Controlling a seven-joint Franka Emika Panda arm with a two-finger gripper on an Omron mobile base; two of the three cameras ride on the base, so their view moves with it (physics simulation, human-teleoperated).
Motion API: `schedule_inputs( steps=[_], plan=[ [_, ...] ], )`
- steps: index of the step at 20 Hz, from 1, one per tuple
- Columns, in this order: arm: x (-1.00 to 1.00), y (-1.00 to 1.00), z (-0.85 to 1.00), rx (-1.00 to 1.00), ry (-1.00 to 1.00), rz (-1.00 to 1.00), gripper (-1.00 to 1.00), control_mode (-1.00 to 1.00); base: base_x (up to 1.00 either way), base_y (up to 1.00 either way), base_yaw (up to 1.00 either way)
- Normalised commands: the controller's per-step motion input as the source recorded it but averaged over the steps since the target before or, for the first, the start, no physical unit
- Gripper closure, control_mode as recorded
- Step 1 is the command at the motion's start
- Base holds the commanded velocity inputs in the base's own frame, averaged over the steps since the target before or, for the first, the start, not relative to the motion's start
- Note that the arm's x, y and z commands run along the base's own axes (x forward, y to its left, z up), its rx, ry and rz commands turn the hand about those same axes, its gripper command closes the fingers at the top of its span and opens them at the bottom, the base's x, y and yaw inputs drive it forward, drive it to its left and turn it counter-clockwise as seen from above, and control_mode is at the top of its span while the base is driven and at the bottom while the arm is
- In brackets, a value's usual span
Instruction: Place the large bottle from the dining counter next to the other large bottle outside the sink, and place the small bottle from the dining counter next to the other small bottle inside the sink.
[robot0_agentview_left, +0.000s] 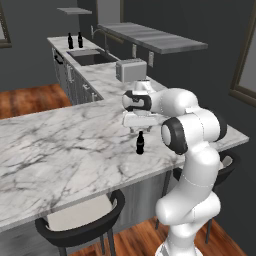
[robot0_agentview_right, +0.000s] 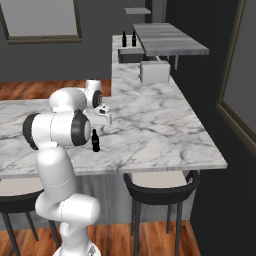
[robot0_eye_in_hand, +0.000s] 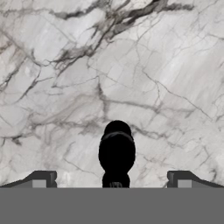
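The small black bottle (robot0_agentview_left: 140, 144) stands upright on the white marble dining counter (robot0_agentview_left: 60, 145), close to its front edge. My gripper (robot0_agentview_left: 139, 131) hangs straight above the bottle, open, pointing down. In the hand view the bottle's cap and shoulders (robot0_eye_in_hand: 117, 151) sit centred between the two fingertips (robot0_eye_in_hand: 42, 179), which stand wide apart without touching it. From the right the bottle (robot0_agentview_right: 95, 141) shows just under the hand (robot0_agentview_right: 96, 129). Far back, two tall black bottles (robot0_agentview_left: 75, 40) stand side by side beside the dark sink (robot0_agentview_left: 92, 58). The other small bottle is hidden.
A white toaster (robot0_agentview_left: 131, 70) sits on the side counter between me and the sink. A grey shelf (robot0_agentview_left: 150, 37) overhangs that counter. Black stools (robot0_agentview_left: 82, 220) are tucked under the dining counter's edge. Broad bare marble lies left of the bottle.
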Motion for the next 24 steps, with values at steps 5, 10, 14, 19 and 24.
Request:
schedule_inputs(
  steps=[5,10,14,19,24],
  plan=[
    [-0.01,-0.08,-0.06,0.0,0.0,-0.01,-1.0,-1.0,0.0,0.0,0.0],
    [-0.02,-0.07,-0.02,0.0,0.0,-0.01,-1.0,-1.0,0.0,0.0,0.0],
    [0.0,-0.01,-0.02,0.0,0.0,0.0,-1.0,-1.0,0.0,0.0,0.0],
    [-0.01,0.0,0.0,0.0,0.0,0.0,-1.0,-1.0,0.0,0.0,0.0],
    [-0.05,0.0,0.0,0.0,0.0,0.0,-1.0,-1.0,0.0,0.0,0.0]
  ],
)
